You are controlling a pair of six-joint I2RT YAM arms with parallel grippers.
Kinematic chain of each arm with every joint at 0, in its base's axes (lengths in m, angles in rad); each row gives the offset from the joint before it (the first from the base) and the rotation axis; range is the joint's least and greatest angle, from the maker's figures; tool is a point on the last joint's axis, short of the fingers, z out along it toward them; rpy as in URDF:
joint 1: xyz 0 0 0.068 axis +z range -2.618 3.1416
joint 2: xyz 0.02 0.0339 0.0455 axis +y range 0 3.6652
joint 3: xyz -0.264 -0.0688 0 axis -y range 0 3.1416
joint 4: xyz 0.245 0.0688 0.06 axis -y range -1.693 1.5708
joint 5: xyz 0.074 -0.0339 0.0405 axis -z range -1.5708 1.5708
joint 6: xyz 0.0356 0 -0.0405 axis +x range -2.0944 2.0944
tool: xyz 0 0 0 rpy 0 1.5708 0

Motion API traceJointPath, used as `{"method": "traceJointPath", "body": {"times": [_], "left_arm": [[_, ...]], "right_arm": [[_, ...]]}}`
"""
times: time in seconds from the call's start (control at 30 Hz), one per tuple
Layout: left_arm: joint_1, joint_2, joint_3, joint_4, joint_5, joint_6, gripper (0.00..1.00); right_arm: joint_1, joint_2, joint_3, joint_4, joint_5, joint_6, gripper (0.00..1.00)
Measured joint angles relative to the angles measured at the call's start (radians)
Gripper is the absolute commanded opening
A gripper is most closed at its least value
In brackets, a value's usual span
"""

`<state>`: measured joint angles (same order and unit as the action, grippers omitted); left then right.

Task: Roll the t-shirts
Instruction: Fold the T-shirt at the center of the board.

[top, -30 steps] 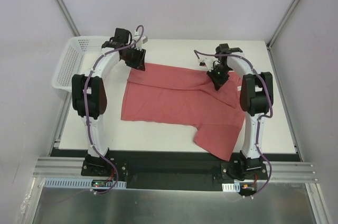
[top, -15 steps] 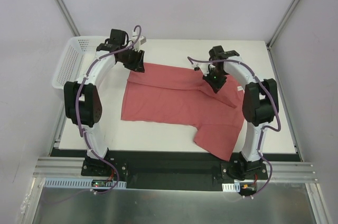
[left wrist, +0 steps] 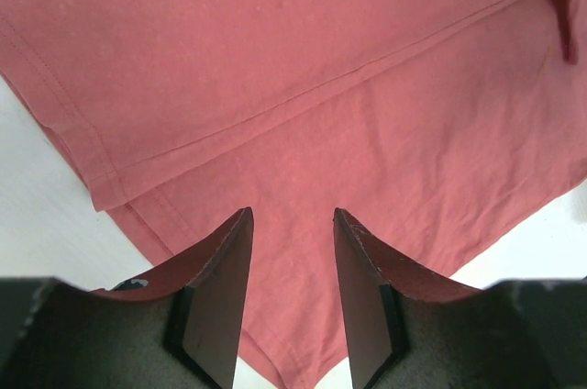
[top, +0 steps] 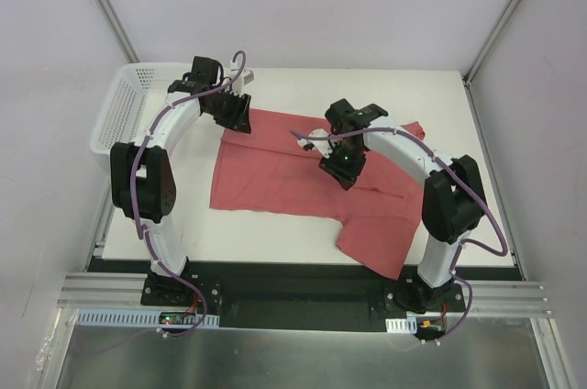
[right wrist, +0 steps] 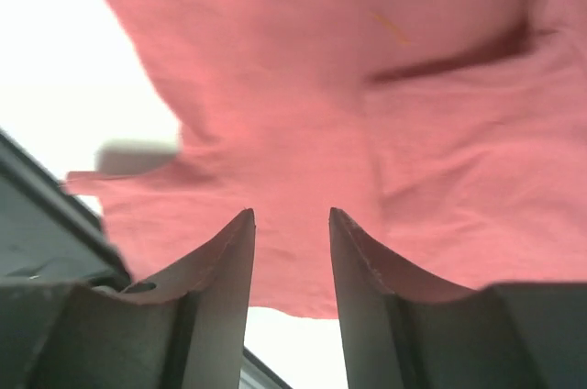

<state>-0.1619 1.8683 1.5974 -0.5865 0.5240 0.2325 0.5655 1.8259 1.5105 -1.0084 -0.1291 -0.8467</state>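
We see both arms arched up from their bases and bent forward. The left claw [top: 236, 112] points down at the far left, its fingers [left wrist: 220, 279] parted with nothing between them. The right claw [top: 343, 167] reaches in toward the middle, tilted downward, its fingers [right wrist: 220, 279] likewise parted and empty.

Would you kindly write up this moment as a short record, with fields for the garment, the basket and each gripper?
garment: salmon-red t-shirt, lying on the white table, partly folded over itself
basket: white perforated basket, at the table's far-left corner, apart from the shirt
left gripper: open, over the shirt's far-left edge, nothing held
right gripper: open, over the shirt's middle, nothing held
rolling: not yet begun
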Motion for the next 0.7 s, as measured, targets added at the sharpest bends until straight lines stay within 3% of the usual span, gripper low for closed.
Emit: {"method": "traceJointPath", "body": {"times": [0.13, 0.3, 0.47, 0.57, 0.7], "left_arm": [[0.0, -0.002, -0.001, -0.005, 0.001, 0.003, 0.41], [-0.007, -0.002, 0.004, -0.033, 0.019, 0.011, 0.4], [-0.035, 0.007, 0.033, -0.059, 0.008, 0.018, 0.15], [-0.04, 0.05, 0.074, -0.06, -0.013, 0.025, 0.15], [-0.026, 0.106, 0.09, -0.063, -0.05, 0.045, 0.31]], "right_arm": [[0.016, -0.02, 0.0, -0.027, -0.038, 0.037, 0.42], [-0.171, -0.006, 0.051, -0.052, -0.063, 0.06, 0.4], [-0.43, 0.132, 0.253, -0.048, -0.055, 0.081, 0.4], [-0.542, 0.231, 0.37, -0.051, -0.055, 0.098, 0.45], [-0.615, 0.265, 0.368, -0.097, -0.093, 0.098, 0.47]]}}
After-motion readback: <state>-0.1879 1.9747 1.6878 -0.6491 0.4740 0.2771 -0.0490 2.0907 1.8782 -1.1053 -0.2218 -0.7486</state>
